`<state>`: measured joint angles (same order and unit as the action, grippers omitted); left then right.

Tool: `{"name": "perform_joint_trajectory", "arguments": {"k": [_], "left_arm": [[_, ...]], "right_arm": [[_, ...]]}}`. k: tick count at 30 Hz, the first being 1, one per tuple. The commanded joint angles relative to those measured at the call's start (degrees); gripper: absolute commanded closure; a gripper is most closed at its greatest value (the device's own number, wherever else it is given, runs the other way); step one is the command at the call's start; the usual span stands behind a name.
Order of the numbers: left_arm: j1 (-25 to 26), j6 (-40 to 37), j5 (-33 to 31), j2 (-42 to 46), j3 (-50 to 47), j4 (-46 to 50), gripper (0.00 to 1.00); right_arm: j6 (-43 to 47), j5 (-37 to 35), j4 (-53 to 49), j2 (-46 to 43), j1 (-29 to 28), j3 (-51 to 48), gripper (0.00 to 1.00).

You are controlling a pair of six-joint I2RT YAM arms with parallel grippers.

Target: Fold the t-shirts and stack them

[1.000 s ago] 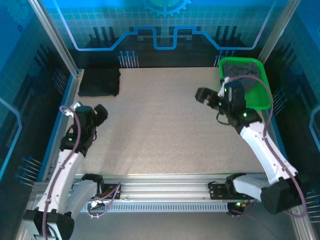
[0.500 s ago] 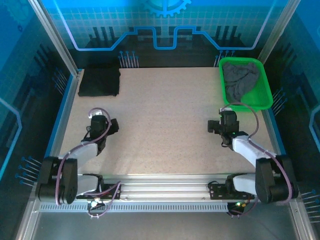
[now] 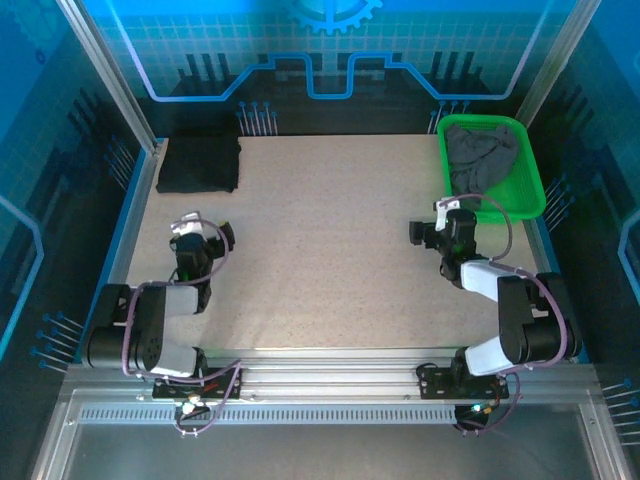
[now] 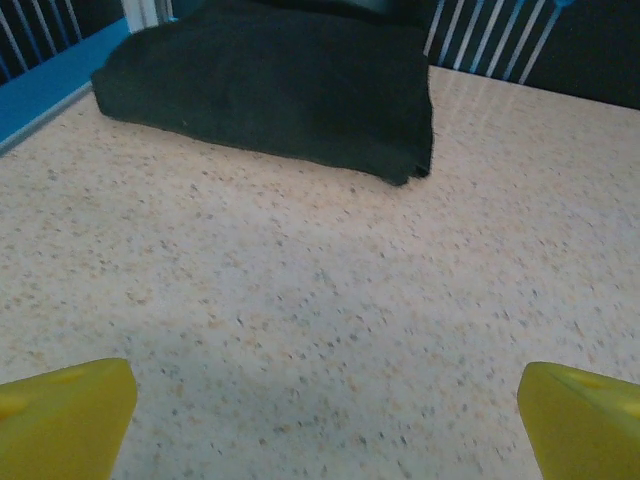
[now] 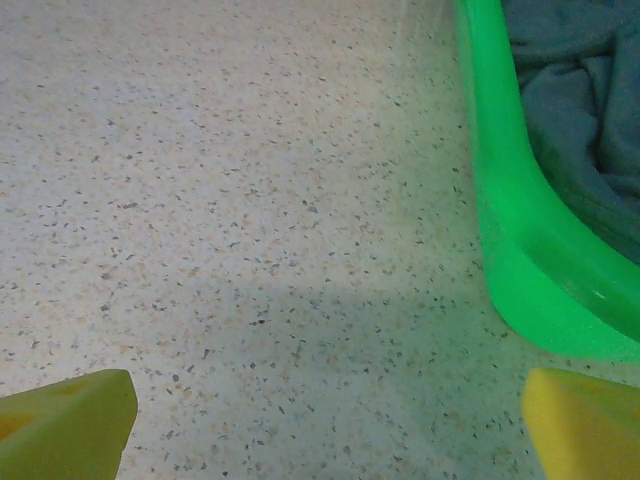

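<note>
Reading the desk | dark grey t-shirt crumpled in green basket, ahead-right of my right claw, fingers spread, empty | black t-shirt folded far-left, ahead of left claw, likewise spread | I judge the right arm nearer.

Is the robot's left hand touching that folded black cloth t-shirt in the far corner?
Apart. In the left wrist view, bare speckled table lies between the left hand and the folded black cloth t-shirt.

Both arms sit folded low, left hand and right hand spread wide.
</note>
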<state>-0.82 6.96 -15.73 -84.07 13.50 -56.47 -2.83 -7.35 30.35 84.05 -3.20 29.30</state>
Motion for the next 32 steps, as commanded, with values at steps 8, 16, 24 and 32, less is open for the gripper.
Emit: {"name": "perform_joint_trajectory", "arguments": {"k": [8,16,24,32], "left_arm": [[1.00,-3.34,1.88,-4.24,4.65,-2.44,0.01],[1.75,-4.83,2.74,-4.65,7.33,1.87,0.01],[2.05,-5.21,2.37,-4.70,7.42,1.97,0.01],[2.01,-5.09,2.41,-4.70,7.43,2.06,0.01]], "right_arm": [[1.95,1.35,13.78,2.01,-0.07,-5.11,0.00],[2.48,-0.15,13.68,2.08,-0.99,-5.04,0.00],[2.47,-0.16,13.68,2.09,-1.01,-5.04,0.00],[2.39,0.59,13.68,2.09,-0.72,-5.05,0.00]]}}
